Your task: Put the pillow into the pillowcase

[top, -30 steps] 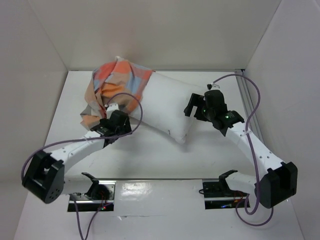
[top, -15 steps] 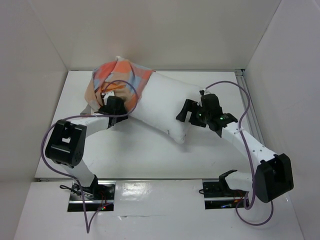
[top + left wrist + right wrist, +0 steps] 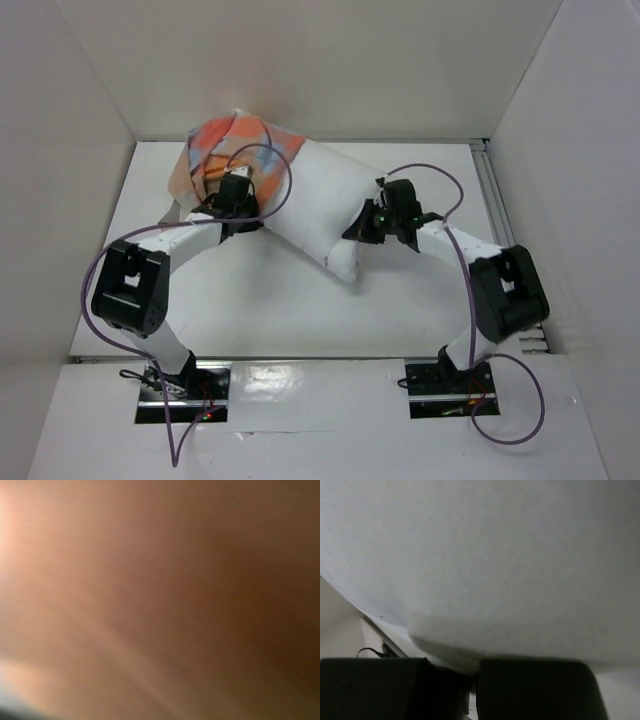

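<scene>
1. You have one pillow (image 3: 318, 205) lying slantwise across the far middle of the table (image 3: 250, 310). Its far-left end is tucked under the checked cloth and its near-right corner is bare on the white surface.
2. The one pillowcase (image 3: 238, 142) sits bunched over that far-left end, near the back wall (image 3: 320, 70). Most of the pillow is uncovered.
3. Your left gripper (image 3: 228, 200) is at the pillowcase's near edge, where cloth meets pillow. Its wrist camera shows only a blur of orange-brown fabric against the lens. You cannot tell whether its jaws are apart or pinched.
4. Your right gripper (image 3: 368, 225) presses against the pillow's right side. In its wrist view white fabric fills the frame above two dark fingers (image 3: 370, 690), with a small gap between them. They clamp a fold.
5. There are two purple cables. One (image 3: 280, 175) loops over the seam between pillowcase and pillow, and the other (image 3: 450, 195) arcs above the right arm.
6. A metal rail (image 3: 492, 195) runs along the table's right edge, well apart from the pillow.
</scene>
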Controlling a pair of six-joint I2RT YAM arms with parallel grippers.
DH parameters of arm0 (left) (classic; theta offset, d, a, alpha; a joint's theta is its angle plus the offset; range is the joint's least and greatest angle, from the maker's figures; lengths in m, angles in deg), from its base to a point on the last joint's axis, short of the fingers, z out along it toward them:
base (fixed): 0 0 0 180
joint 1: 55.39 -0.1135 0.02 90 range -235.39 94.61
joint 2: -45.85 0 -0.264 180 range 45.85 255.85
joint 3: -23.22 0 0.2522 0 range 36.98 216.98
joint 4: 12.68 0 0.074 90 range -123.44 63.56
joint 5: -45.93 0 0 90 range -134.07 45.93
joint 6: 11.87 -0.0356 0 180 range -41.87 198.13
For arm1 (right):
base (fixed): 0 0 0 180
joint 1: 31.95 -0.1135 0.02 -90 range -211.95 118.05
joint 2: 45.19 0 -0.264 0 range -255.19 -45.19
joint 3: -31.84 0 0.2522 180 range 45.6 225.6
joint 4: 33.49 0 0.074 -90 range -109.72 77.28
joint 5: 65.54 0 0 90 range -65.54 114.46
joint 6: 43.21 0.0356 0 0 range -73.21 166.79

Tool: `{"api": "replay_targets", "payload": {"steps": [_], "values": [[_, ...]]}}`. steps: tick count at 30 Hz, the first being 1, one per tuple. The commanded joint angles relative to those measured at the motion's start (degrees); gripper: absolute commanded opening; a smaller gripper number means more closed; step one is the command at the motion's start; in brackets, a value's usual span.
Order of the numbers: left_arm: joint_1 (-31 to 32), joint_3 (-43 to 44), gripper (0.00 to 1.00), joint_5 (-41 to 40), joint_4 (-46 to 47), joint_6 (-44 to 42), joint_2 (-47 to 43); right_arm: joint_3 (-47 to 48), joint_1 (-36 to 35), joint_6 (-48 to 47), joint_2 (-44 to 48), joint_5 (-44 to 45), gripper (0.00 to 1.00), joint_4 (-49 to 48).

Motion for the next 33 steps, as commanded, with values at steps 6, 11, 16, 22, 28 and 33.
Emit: {"api": "replay_targets", "payload": {"steps": [6, 11, 16, 22, 28, 33], "values": [[14.16, 33.54, 0.00, 21.02, -7.26, -3.22, -2.37, 27.84, -2.22, 5.69, -15.32, -0.90, 0.00, -10.78], [17.97, 46.96, 0.00, 28.87, -13.41, -3.21, 0.38, 27.87, -2.23, 5.00, -8.52, 4.02, 0.00, -8.06], [12.78, 54.94, 0.00, 30.81, -22.01, -4.78, -6.30, 25.05, -0.91, -2.63, 7.15, 11.03, 0.00, 3.52], [10.40, 59.98, 0.00, 27.91, -34.41, -3.21, -12.55, 22.25, -0.91, -6.17, 22.27, 16.51, 0.00, 22.17], [9.88, 55.85, 0.00, 24.49, -36.53, -2.50, -12.13, 19.25, -0.91, -2.93, 27.30, 13.18, 0.00, 32.38], [8.56, 69.76, 0.00, 23.60, -36.00, -3.92, 5.16, 21.26, 1.27, 8.73, 20.02, 11.35, 0.00, 30.37]]}}
